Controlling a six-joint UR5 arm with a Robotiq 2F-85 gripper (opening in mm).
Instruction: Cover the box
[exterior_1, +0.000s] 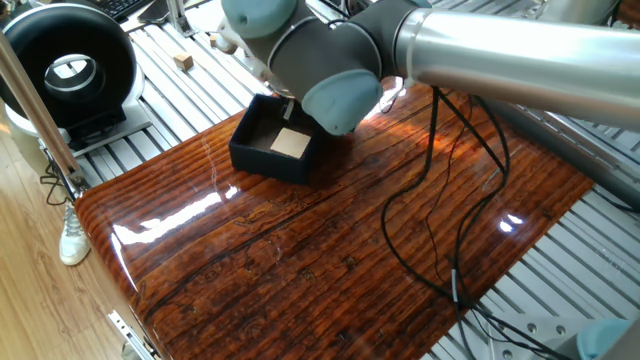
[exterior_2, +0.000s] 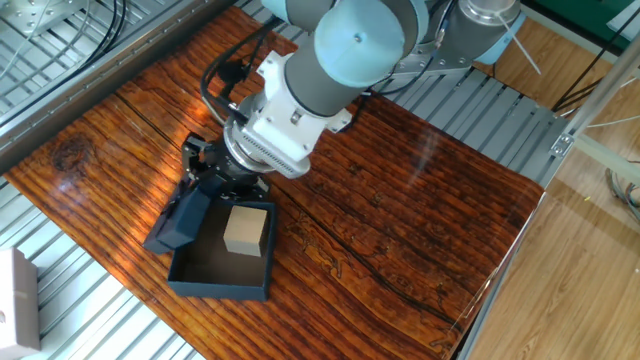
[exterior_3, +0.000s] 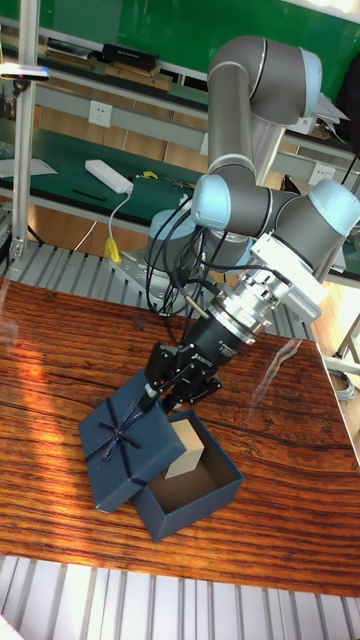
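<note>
The box (exterior_2: 215, 277) is a small open navy square with a tan block (exterior_2: 247, 230) standing inside; it rests on the glossy wooden board (exterior_2: 380, 220). It also shows in one fixed view as the box (exterior_1: 262, 158) and in the tall view as the box (exterior_3: 192, 497). My gripper (exterior_3: 168, 388) is shut on the edge of the navy lid (exterior_3: 123, 442), which bears a bow. The lid (exterior_2: 180, 218) hangs tilted, leaning against the box's side and partly over its rim. In one fixed view the arm's wrist (exterior_1: 318, 60) hides the gripper and the lid.
Black cables (exterior_1: 440, 210) trail from the arm across the board. A black ring-shaped device (exterior_1: 68, 62) and small wooden blocks (exterior_1: 183, 60) sit on the slatted metal table beyond the board. A white object (exterior_2: 14, 300) lies at the left edge.
</note>
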